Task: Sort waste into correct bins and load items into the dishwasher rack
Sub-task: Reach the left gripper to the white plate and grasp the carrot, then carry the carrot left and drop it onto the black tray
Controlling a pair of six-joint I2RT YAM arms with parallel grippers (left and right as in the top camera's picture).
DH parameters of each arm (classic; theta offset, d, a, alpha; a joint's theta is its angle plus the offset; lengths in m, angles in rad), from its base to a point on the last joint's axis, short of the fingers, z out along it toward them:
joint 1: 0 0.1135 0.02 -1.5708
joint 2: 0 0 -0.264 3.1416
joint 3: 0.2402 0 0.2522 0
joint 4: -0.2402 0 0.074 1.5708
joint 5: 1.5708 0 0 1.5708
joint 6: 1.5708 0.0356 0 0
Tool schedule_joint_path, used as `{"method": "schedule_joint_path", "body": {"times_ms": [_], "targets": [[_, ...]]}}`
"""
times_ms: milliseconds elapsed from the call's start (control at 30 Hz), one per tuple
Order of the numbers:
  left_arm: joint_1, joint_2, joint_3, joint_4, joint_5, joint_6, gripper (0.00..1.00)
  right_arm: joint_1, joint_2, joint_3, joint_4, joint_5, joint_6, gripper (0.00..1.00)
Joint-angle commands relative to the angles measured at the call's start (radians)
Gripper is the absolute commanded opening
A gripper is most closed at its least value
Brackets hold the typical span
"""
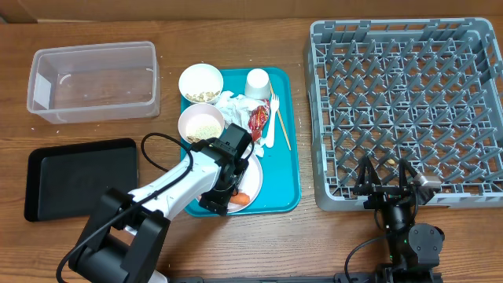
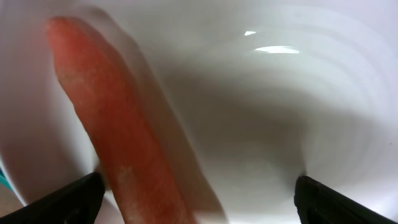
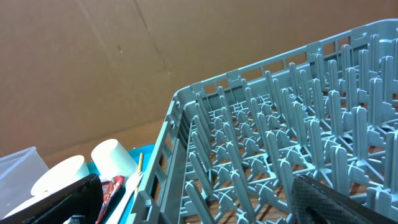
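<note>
One orange carrot (image 2: 118,130) lies on the round white plate (image 2: 280,112) | your left gripper (image 2: 199,198) spread wide astride it | firm, smooth, likely rolls: pinch it mid-length | right gripper (image 1: 387,182) parted, empty, by the large grey plastic grid rack (image 1: 409,94)

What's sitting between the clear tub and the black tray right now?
Nothing. The overhead view shows only a bare strip of wooden table between the clear tub and the black tray.

Overhead straight down — left wrist close over plate (image 2: 280,124), right low beside rack (image 3: 280,143)
</note>
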Motion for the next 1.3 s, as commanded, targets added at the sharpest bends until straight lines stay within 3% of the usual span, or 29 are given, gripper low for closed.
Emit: {"method": "schedule_joint_path", "body": {"times_ms": [0, 167, 233, 300, 333, 433, 500, 533, 600, 633, 767, 867, 1100, 1267], "targets": [[0.008, 0.038, -0.003, 0.000, 0.002, 0.000, 1.00, -0.003, -0.011, -0.010, 0.007, 0.013, -0.007, 1.00], [0.008, 0.039, -0.003, -0.003, 0.003, 0.000, 0.97, -0.003, -0.011, -0.010, 0.007, 0.012, -0.007, 1.00], [0.008, 0.039, -0.003, -0.005, 0.001, 0.001, 0.75, -0.003, -0.011, -0.010, 0.007, 0.012, -0.007, 1.00], [0.008, 0.039, -0.003, -0.005, 0.002, 0.001, 0.63, -0.003, -0.011, -0.010, 0.007, 0.013, -0.007, 1.00], [0.008, 0.039, -0.003, -0.004, 0.002, 0.001, 0.63, -0.003, -0.011, -0.010, 0.007, 0.012, -0.007, 1.00], [0.006, 0.039, -0.003, -0.005, 0.002, 0.001, 0.82, -0.003, -0.011, -0.010, 0.007, 0.013, -0.007, 1.00], [0.006, 0.039, -0.003, -0.004, 0.002, 0.001, 0.81, -0.003, -0.011, -0.010, 0.007, 0.013, -0.007, 1.00], [0.006, 0.039, -0.003, -0.004, 0.002, 0.001, 0.73, -0.003, -0.011, -0.010, 0.007, 0.013, -0.007, 1.00], [0.007, 0.039, -0.003, -0.004, 0.001, 0.001, 0.29, -0.003, -0.011, -0.010, 0.007, 0.012, -0.007, 1.00], [0.007, 0.039, -0.003, -0.004, 0.002, 0.001, 0.18, -0.003, -0.011, -0.010, 0.007, 0.013, -0.007, 1.00], [0.007, 0.039, -0.003, -0.004, 0.000, 0.001, 0.06, -0.003, -0.011, -0.010, 0.007, 0.013, -0.007, 1.00], [0.007, 0.039, -0.003, -0.005, -0.002, 0.009, 0.04, -0.003, -0.011, -0.010, 0.007, 0.012, -0.007, 1.00], [0.021, 0.033, 0.034, -0.021, 0.002, 0.284, 0.04, -0.003, -0.011, -0.010, 0.007, 0.013, -0.007, 1.00], [0.076, -0.015, 0.175, -0.195, -0.007, 0.396, 0.04, -0.003, -0.011, -0.010, 0.007, 0.013, -0.007, 1.00]]}}
